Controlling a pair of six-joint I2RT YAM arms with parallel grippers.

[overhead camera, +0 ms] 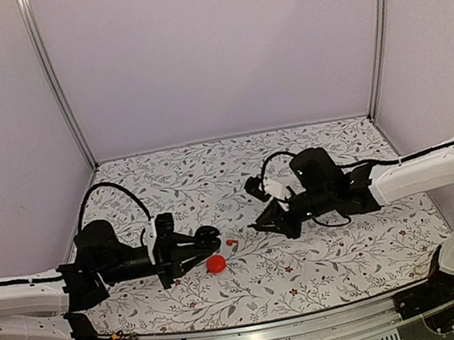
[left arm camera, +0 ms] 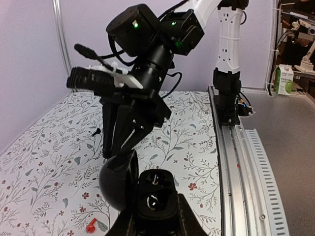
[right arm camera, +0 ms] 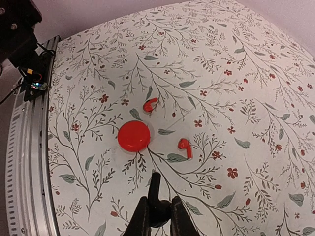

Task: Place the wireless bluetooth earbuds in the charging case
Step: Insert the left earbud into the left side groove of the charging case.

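Left gripper [overhead camera: 207, 242]: jaws drawn nearly together, clamped on a black charging case [left arm camera: 155, 196] and holding it above the floral tablecloth [right arm camera: 236, 73]. Case hinged open, domed lid [left arm camera: 118, 182] swung up to the left in the left wrist view, base facing the camera with a dark well showing. Impossible to tell whether anything sits in that well.

Right gripper [right arm camera: 157, 216]: fingers pressed nearly together, pinching what looks like a small black earbud [right arm camera: 155, 184], with a thin stem poking out past the fingertips. From the left wrist, seen pointing steeply down just above and beside the raised lid, tips close to it; contact not discernible. From overhead, facing the left gripper across a short gap near the middle of the table.

On the cloth below, touched by neither gripper: a closed round red case [right arm camera: 134, 136], lying flat between the two arms and a little nearer the table's front edge than the grippers. First red earbud [right arm camera: 150, 104] just above it in the right wrist view. Second red earbud [right arm camera: 185, 146] to its right and slightly lower. Both lying loose, near the red case but not touching it, apart from each other, and outside the black charging case.
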